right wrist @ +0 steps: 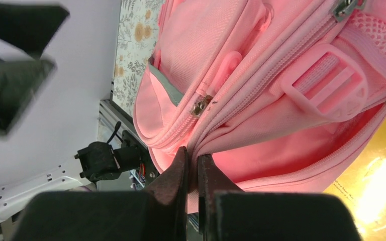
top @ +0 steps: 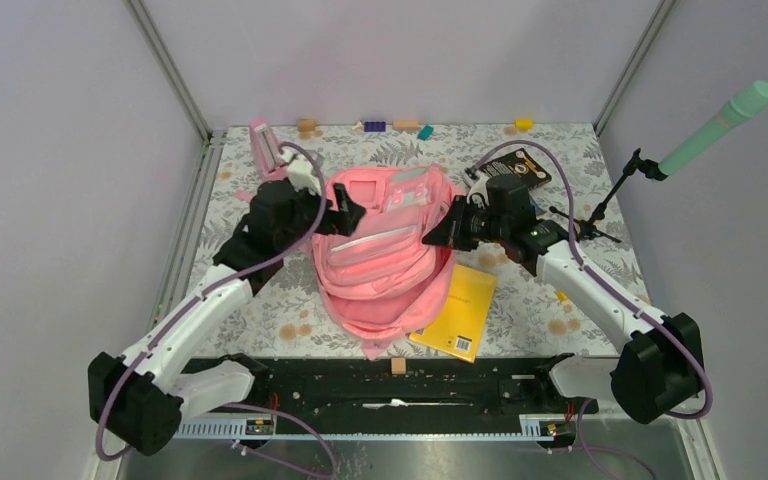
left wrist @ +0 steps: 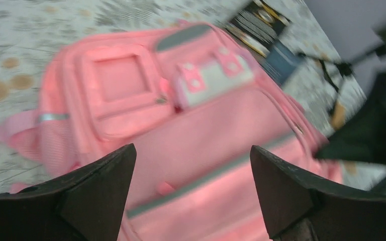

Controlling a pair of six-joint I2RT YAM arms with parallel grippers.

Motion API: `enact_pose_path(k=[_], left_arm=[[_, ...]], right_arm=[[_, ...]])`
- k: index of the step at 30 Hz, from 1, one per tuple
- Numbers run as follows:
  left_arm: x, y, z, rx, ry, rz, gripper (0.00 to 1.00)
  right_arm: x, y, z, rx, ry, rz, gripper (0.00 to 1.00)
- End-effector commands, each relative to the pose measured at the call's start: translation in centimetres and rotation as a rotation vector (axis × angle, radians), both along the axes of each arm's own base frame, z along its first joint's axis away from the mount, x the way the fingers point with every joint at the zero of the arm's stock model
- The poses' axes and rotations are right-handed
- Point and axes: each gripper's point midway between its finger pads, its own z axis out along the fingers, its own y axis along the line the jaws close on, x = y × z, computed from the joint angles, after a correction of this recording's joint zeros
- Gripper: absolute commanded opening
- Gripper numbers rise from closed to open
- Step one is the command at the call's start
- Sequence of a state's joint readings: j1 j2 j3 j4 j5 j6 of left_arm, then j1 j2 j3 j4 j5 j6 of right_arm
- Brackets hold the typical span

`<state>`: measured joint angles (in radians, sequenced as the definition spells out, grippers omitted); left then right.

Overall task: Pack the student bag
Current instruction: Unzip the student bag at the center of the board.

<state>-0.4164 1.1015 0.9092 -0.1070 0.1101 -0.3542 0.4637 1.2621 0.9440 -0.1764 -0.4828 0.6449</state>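
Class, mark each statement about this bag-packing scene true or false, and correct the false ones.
1. The right gripper pinches the student bag's fabric. True.
2. The left gripper is clamped on a strap. False: its jaws stand open, holding nothing.
3. The yellow book lies outside the bag, on the table. True.
4. The black packet rests on top of the bag. False: it lies on the table behind the right arm.
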Motion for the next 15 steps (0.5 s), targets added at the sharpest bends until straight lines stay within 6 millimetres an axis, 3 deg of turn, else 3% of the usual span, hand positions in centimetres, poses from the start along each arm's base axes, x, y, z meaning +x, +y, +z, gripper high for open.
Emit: enact_pose_path(k=[1, 2, 6, 10, 15], left_arm=[[-5.4, -4.1, -0.7, 0.175, -0.031, -0.262, 0.89], [-7.0, -5.5, -1.1, 0.226, -0.060, -0.340, 0.97], [-9.8, -6.9, -3.1, 0.361, -0.114, -0.449, 0.99], [-11.1, -8.1, -4.2, 0.428, -0.203, -0.522, 0.99], [-11.3, -8.7, -5.6, 0.523, -0.247, -0.475, 0.99]], right_arm=[[0.9, 1.4, 5.8, 0.087, -0.124, 0.044, 0.00], [1.0, 1.3, 5.9, 0.079, -0.127, 0.042, 0.00], [1.3, 0.9, 6.4, 0.036, -0.138, 0.035, 0.00], [1.6, 0.8, 6.5, 0.018, -0.148, 0.036, 0.00], [1.5, 0.9, 7.1, 0.029, -0.153, 0.031, 0.00]])
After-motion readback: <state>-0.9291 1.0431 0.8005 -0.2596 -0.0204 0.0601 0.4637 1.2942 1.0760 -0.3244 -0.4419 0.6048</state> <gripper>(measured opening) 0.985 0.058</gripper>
